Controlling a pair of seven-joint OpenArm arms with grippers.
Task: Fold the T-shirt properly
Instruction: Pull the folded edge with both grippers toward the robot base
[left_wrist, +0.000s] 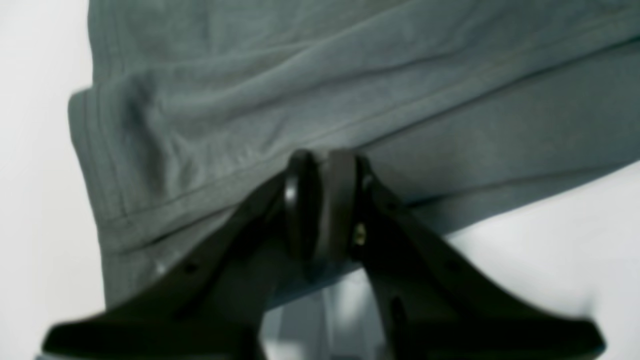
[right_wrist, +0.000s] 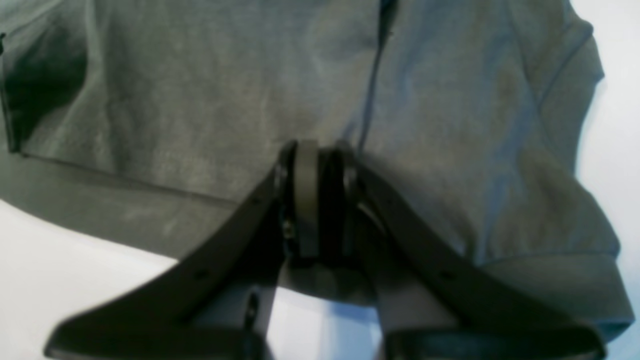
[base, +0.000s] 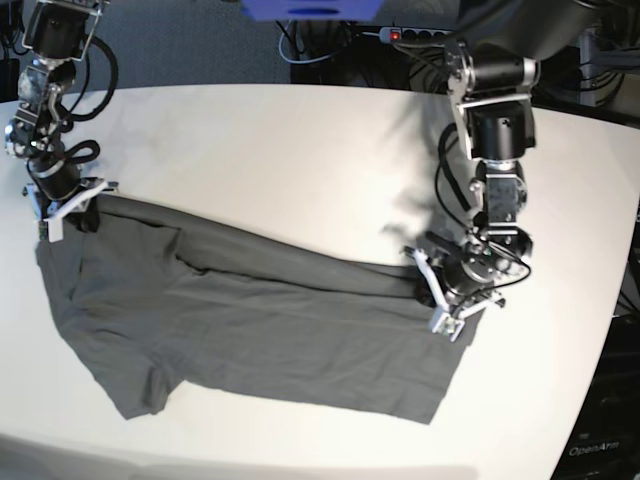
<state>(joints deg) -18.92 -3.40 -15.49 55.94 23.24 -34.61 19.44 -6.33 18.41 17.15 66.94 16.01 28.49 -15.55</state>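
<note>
While spread on white table (base: 300, 130):
Shirts: one thin dark grey T-shirt (base: 250, 320)
Claws: two, left gripper (left_wrist: 320, 165) and right gripper (right_wrist: 320, 150), both pinching its edge

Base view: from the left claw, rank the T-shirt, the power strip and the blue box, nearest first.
From the left claw:
1. T-shirt, pinched in that claw.
2. Power strip, behind the table's far edge.
3. Blue box, top centre, farther left.
</note>
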